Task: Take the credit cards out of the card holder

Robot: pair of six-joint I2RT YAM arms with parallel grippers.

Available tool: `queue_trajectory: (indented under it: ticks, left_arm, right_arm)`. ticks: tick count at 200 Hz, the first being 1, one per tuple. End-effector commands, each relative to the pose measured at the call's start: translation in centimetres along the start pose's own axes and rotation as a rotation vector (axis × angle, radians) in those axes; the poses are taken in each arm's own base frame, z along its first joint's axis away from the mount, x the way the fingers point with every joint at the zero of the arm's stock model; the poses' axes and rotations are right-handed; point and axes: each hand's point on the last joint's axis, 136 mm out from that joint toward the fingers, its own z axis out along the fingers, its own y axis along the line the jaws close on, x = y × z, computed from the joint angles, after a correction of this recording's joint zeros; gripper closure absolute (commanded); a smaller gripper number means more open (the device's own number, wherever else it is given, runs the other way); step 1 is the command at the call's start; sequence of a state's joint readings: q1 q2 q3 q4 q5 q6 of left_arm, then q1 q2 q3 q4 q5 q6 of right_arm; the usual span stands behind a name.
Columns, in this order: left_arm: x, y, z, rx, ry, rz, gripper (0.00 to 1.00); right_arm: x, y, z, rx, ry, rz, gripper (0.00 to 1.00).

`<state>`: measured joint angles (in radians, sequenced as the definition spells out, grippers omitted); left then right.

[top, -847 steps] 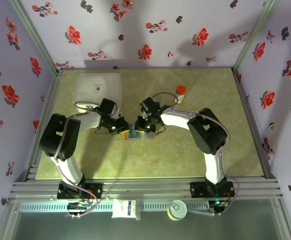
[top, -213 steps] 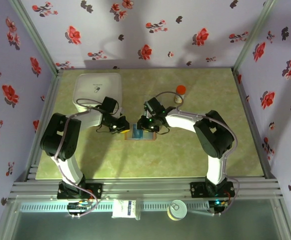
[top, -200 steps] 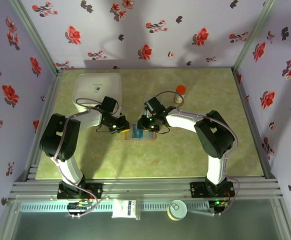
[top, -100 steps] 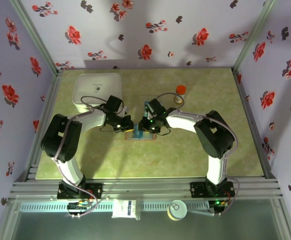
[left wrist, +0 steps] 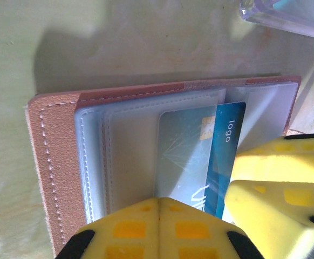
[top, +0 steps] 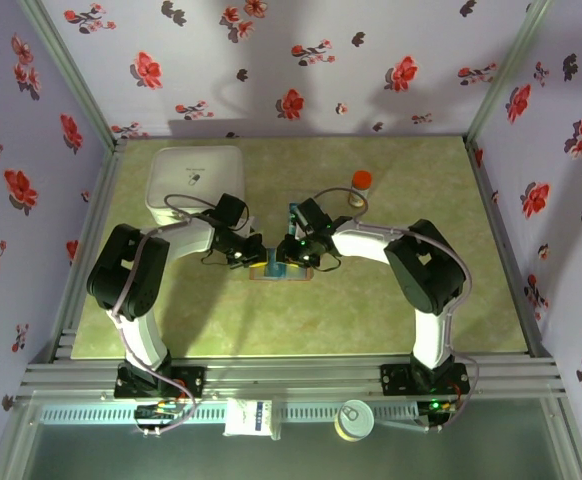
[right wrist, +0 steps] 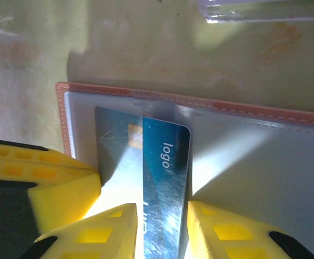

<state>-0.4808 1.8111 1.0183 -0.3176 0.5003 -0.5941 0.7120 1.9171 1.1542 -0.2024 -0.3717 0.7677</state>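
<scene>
The right gripper (right wrist: 161,213) is closing around the free end of the seemingly stiff, slick card (right wrist: 165,156); the left gripper (left wrist: 158,210), clenched empty, pins the soft wallet (left wrist: 54,162)

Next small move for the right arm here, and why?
Probably close the right gripper on the blue card, to slide it out of its clear pocket next. Its fingers are open either side of the card's exposed end, the rest sits in the pocket, and the shut left gripper rests on the card holder.
</scene>
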Motion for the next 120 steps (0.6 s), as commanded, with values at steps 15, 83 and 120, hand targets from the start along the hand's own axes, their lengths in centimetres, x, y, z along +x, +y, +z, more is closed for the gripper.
queue_trajectory:
  ticks: [15,83,120]
  left_arm:
    - [0.3,0.9,0.4,-0.036,0.012,0.000,1.00]
    - [0.3,0.5,0.2,-0.025,0.011,0.006,1.00]
    - [0.2,0.5,0.2,-0.025,0.009,0.007,1.00]
  right_arm:
    - [0.2,-0.2,0.6,-0.031,0.017,0.030,0.72]
    - [-0.4,1.8,-0.1,-0.140,-0.008,0.047,0.84]
    - [-0.4,0.8,-0.8,-0.092,-0.024,0.043,0.90]
